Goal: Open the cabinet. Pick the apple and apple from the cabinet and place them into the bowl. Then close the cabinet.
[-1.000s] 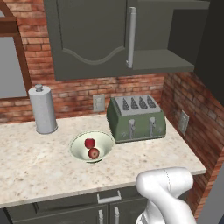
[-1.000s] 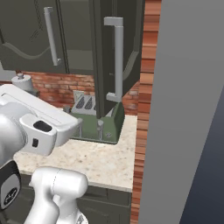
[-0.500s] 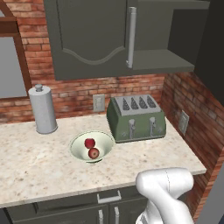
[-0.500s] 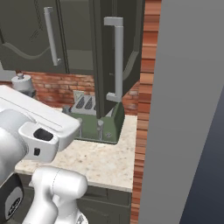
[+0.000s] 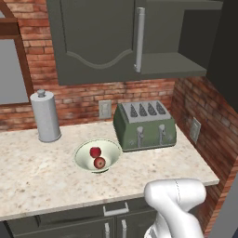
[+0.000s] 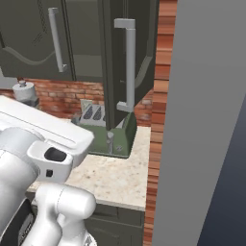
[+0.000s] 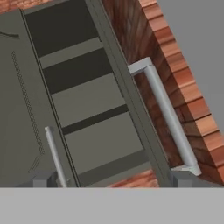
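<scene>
**Arm raised toward the open cabinet, apples in the bowl**

The gripper [image 7: 111,180] points up into the cabinet [image 5: 97,42], its fingertips [image 7: 43,180] spread wide and holding nothing. The right door [image 6: 122,67] stands swung out, its silver handle [image 7: 168,116] beside the brick wall [image 7: 183,83]; the left door is shut. Both apples [image 5: 97,157] lie in the bowl [image 5: 82,155] on the counter [image 5: 37,172], just left of the toaster [image 5: 145,125] and near the canister [image 5: 45,116]
</scene>
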{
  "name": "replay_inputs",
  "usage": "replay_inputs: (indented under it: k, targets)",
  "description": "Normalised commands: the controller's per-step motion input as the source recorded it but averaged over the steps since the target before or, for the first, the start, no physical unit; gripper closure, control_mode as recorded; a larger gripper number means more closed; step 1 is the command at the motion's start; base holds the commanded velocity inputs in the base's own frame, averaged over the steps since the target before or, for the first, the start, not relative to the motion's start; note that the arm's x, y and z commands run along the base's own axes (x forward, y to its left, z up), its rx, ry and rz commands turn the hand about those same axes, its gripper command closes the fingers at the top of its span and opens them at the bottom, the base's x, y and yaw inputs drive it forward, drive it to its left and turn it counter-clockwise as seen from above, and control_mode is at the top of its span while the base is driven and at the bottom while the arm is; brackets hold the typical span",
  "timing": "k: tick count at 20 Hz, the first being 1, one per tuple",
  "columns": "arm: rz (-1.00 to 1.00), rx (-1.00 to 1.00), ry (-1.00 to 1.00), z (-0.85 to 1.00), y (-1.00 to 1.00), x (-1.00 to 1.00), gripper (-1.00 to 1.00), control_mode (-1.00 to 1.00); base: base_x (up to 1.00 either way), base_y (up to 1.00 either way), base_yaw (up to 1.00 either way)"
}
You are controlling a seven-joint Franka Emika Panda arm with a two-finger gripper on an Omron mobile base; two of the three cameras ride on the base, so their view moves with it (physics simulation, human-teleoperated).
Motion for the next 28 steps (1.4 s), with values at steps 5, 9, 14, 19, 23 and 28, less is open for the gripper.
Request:
replay_inputs:
  k: [5,9,14,19,23,28]
  targets:
    - [0.0,0.0,-0.18,-0.23,0.0,0.2,-1.0,-1.0,0.0,0.0,0.0]
    - [0.0,0.0,-0.02,-0.08,-0.02,0.09,-1.0,-1.0,0.0,0.0,0.0]
    - [0.0,0.0,-0.01,-0.14,0.0,0.58,-1.0,-1.0,0.0,0.0,0.0]
    - [0.0,0.02,-0.01,-0.02,-0.26,0.43,-1.0,-1.0,0.0,0.0,0.0]
    - [0.0,0.03,-0.04,-0.02,-0.4,0.17,-1.0,-1.0,0.0,0.0,0.0]
    - [-0.01,0.0,-0.01,0.0,-0.12,-0.02,-1.0,-1.0,0.0,0.0,0.0]
